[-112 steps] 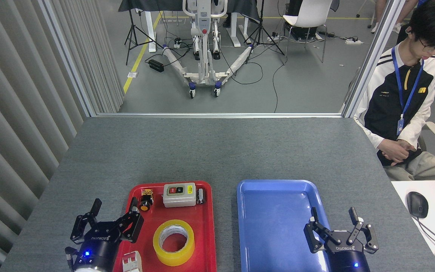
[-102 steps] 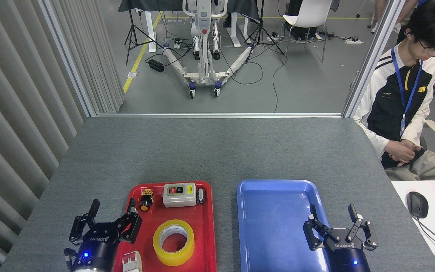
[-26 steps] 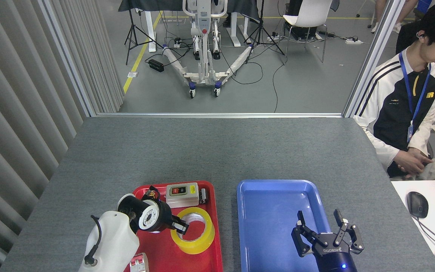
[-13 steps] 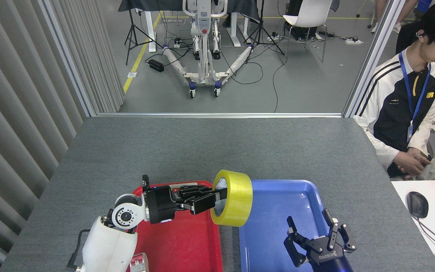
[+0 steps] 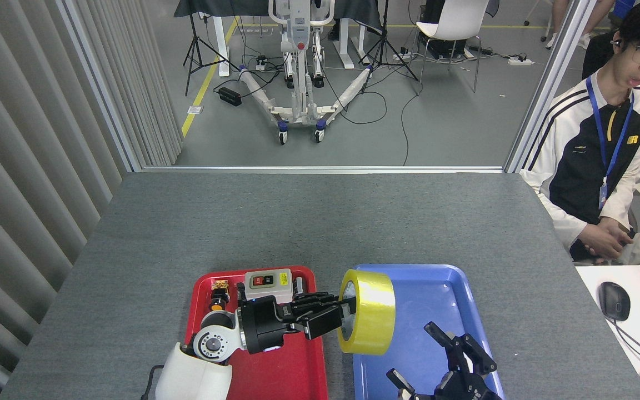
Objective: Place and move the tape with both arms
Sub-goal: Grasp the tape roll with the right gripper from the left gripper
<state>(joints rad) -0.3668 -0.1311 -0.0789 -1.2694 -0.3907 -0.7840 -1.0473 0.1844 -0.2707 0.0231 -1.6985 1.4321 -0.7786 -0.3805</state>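
Observation:
The yellow tape roll [image 5: 369, 311] hangs on edge in the air over the left rim of the blue tray [image 5: 453, 289]. My left gripper [image 5: 342, 312] reaches in from the left above the red tray [image 5: 275, 378] and is shut on the tape, its fingers gripping the roll's left wall. At the bottom of the view, over the blue tray's near part, my right gripper [image 5: 442, 355] is open with fingers spread. It sits just right of and below the tape, not touching it.
On the red tray's far end sit a grey switch box [image 5: 267, 280], a small yellow push button [image 5: 218, 297] and a small metal part [image 5: 298, 284]. A seated person [image 5: 598, 161] is at the table's right side. A mouse [image 5: 613, 300] lies on a white desk.
Earlier the tape lay flat in the red tray with both grippers open. My left gripper took it, lifted it on edge and has carried it right and slightly down; the right gripper moved higher and leftward.

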